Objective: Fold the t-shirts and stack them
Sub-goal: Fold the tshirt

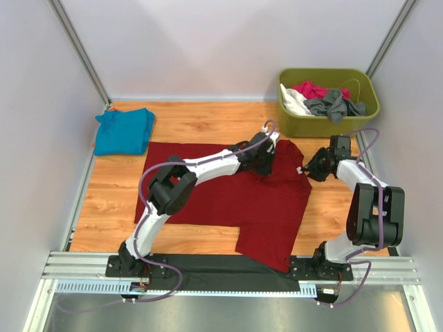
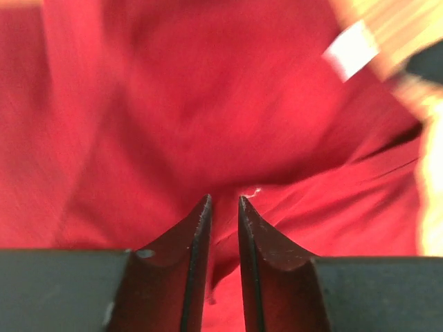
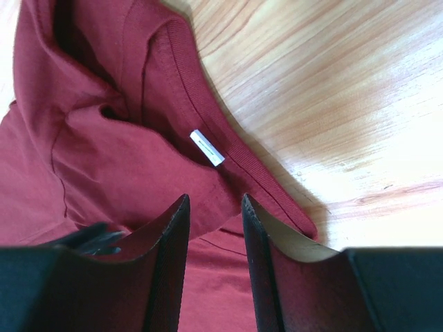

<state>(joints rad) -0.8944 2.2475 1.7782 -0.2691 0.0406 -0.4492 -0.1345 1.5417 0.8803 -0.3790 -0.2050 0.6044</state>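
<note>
While the large dark red cloth t-shirt lies spread across the middle of the pale wooden table, the teal-blue cloth t-shirt sits apart at ten o'clock. At the red shirt's two o'clock edge the right gripper is poised part open over the cloth beside the ribbed collar, the small white label just beyond it. By the collar at one o'clock, the left gripper has its jaws narrowly parted; the blur hides whether they nip cloth.

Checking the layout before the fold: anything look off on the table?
Yes. The red shirt lies crooked. Its near corner hangs over the table edge onto the black base rail, and it is rumpled at its far end.
</note>
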